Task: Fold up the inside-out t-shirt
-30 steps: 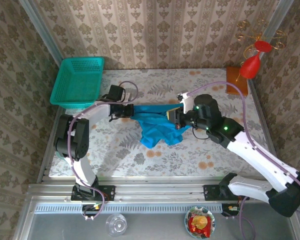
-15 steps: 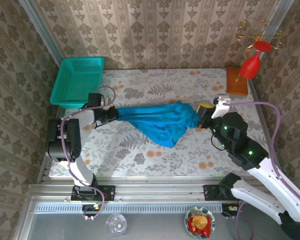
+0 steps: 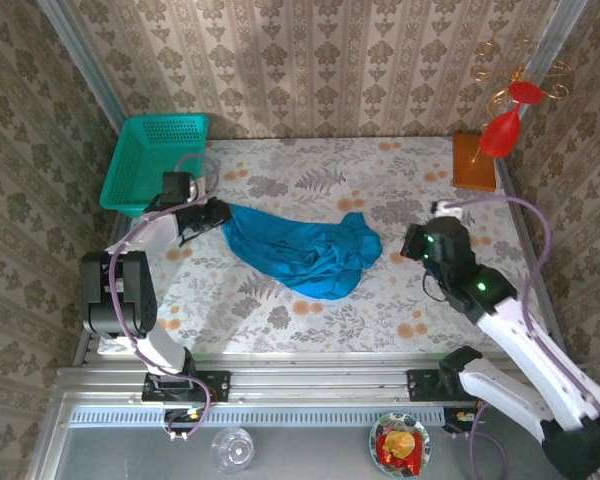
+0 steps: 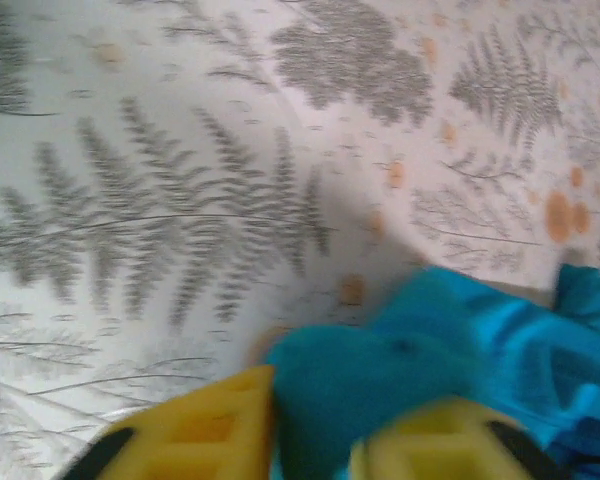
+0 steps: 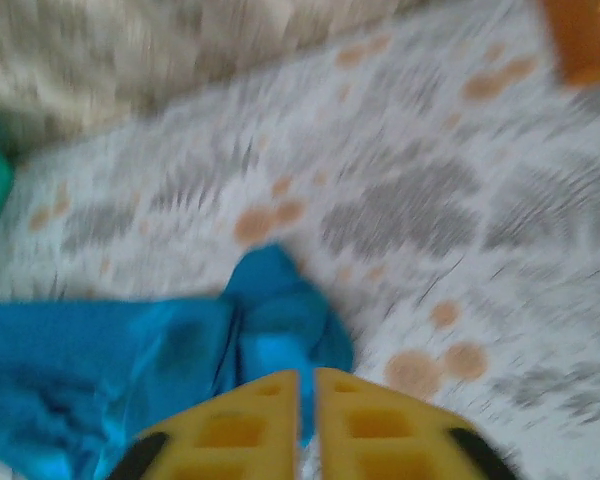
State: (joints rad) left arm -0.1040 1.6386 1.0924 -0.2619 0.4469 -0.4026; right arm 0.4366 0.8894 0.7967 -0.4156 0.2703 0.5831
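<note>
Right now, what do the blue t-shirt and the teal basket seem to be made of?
The blue t-shirt looks like soft matte cloth, perhaps cotton: it lies crumpled in loose folds on the table. The teal basket looks like stiff moulded plastic with a smooth finish: its walls and floor are a regular open mesh.

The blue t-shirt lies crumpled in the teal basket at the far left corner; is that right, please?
Not quite: the t-shirt lies crumpled on the table, outside the teal basket at the far left corner; the top external view shows it.
</note>
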